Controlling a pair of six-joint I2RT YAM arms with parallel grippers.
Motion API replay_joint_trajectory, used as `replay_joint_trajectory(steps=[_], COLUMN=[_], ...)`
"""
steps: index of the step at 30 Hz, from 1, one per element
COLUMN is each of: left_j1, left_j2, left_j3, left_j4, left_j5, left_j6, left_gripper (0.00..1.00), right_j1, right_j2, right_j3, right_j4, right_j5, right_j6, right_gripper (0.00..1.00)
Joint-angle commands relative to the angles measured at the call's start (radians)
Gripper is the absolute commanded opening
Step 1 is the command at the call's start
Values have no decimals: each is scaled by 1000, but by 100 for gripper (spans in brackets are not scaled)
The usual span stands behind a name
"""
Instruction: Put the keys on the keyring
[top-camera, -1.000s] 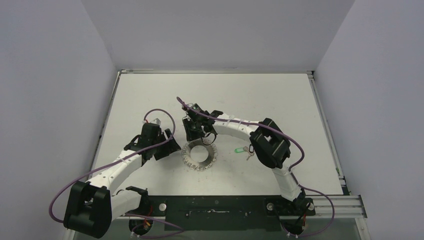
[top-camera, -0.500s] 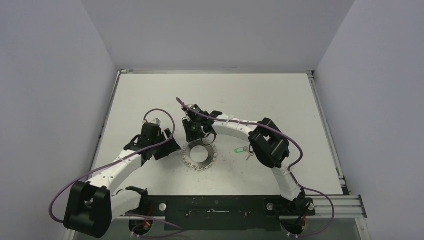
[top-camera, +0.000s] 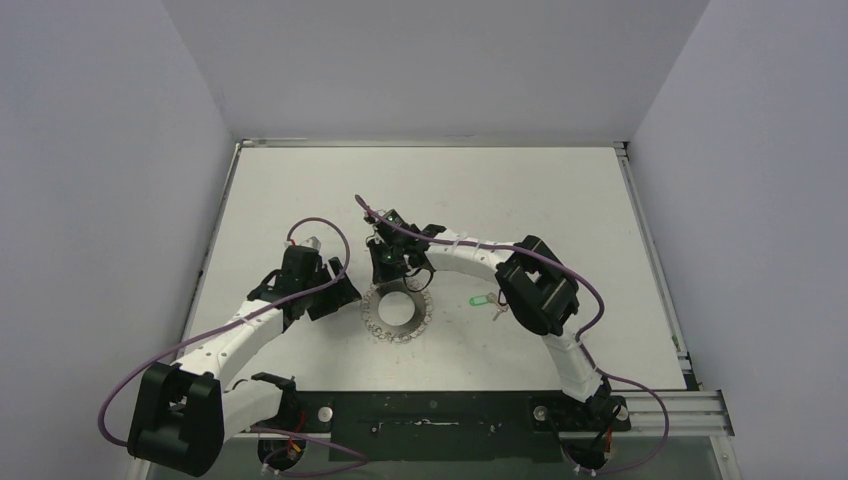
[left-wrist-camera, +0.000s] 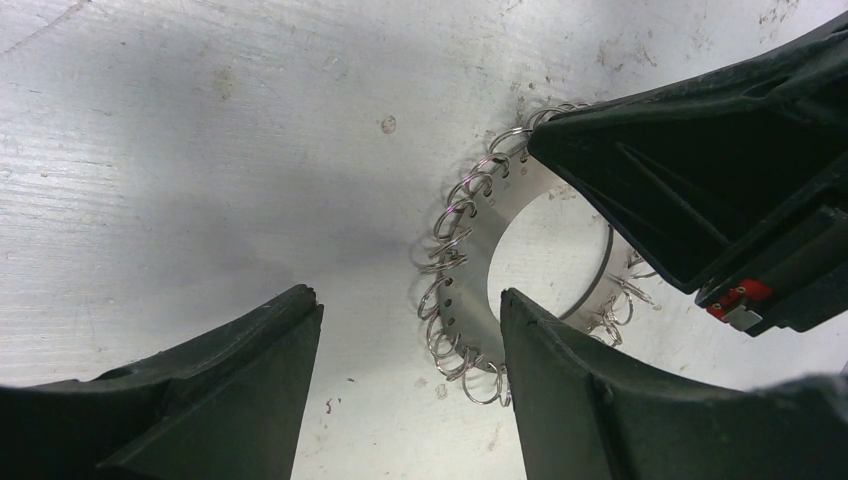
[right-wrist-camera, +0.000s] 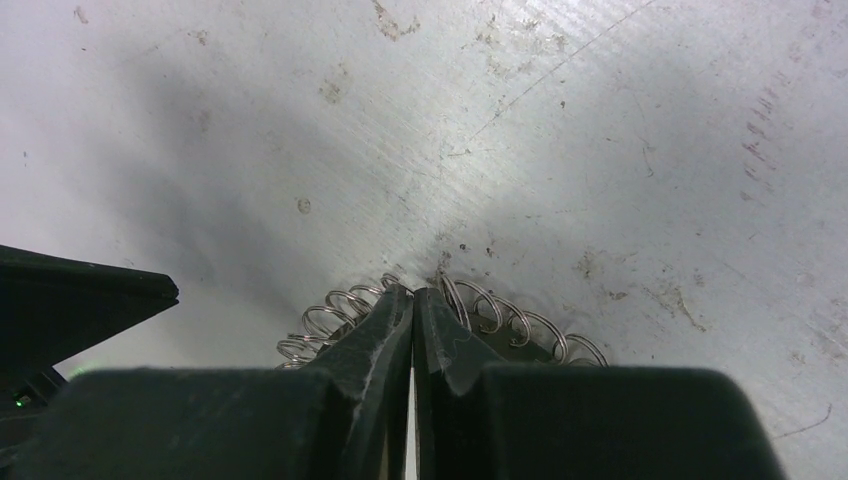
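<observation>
Though shut, right claw (right-wrist-camera: 412, 297) on keyring (left-wrist-camera: 478, 255)

The left arm (top-camera: 238, 332) reaches from its base forward and toward the middle, with the elbow low. The left gripper (top-camera: 337, 296) is spread wide: its two black fingers (left-wrist-camera: 240, 390) stand with a broad gap between them. The right arm (top-camera: 560, 350) goes up from its base, bends at the big black elbow (top-camera: 537, 288) and runs to the left. The right gripper (right-wrist-camera: 412, 300) points down, and its fingertips are pressed together, with only a thin line between them.
</observation>
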Motion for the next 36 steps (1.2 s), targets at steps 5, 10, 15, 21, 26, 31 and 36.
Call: replay_joint_trajectory(steps=[5, 10, 15, 21, 26, 31, 36], left_j1=[10, 11, 13, 13, 13, 14, 14], left_j2=[-1, -2, -2, 5, 22, 27, 27], left_j3=[25, 27, 31, 33, 39, 43, 50], left_j4=[9, 9, 4, 9, 15, 19, 15], left_j5=[12, 13, 12, 13, 22, 26, 27], left_j6=[16, 16, 19, 19, 18, 21, 23], left_gripper=[64, 64, 64, 64, 64, 64, 64], right_j1=[-12, -14, -13, 0, 12, 17, 14], right_j2=[4, 11, 23, -15, -13, 12, 27], right_j3=[-7, 4, 18, 18, 35, 46, 48], right_j4=[22, 11, -7, -46, -83, -94, -81], right_j5=[7, 13, 18, 91, 128, 138, 114], right_j6=[-9, -22, -26, -59, -79, -84, -75], right_gripper=[21, 29, 32, 36, 35, 34, 21])
